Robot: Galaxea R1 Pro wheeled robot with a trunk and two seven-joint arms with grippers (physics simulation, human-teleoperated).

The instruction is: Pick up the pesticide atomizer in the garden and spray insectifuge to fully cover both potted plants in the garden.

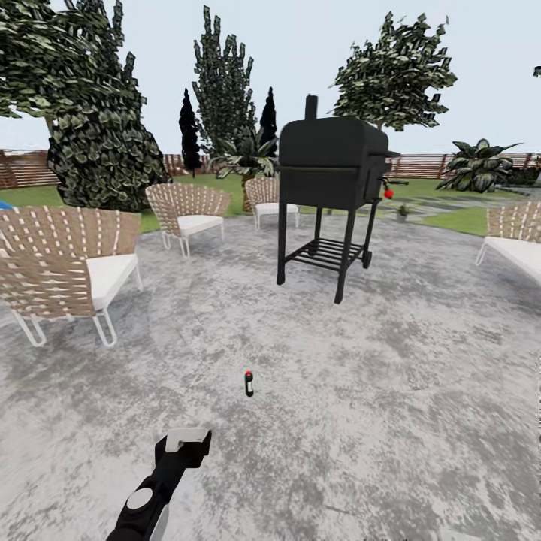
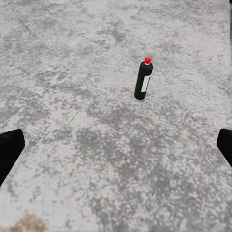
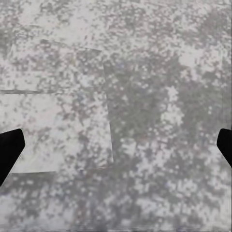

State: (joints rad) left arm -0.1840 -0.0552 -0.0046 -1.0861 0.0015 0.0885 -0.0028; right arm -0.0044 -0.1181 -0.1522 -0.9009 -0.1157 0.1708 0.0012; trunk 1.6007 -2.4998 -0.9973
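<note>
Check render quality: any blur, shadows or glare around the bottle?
Head view: flat daylight, pesticide atomizer tiny but sharp, no glare. Left wrist view: patio grainy, bottle soft-edged, no clear shadow beneath. Right wrist view: blotchy, blurred paving.

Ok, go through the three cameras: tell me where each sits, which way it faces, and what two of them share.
Head view: high on the robot, facing forward and down across the patio toward the grill; left arm shows.
Left wrist view: near the left gripper, facing the paving; fingertips at the edges.
Right wrist view: near the right gripper, facing paving.
Shared: the pesticide atomizer, head and left wrist.
</note>
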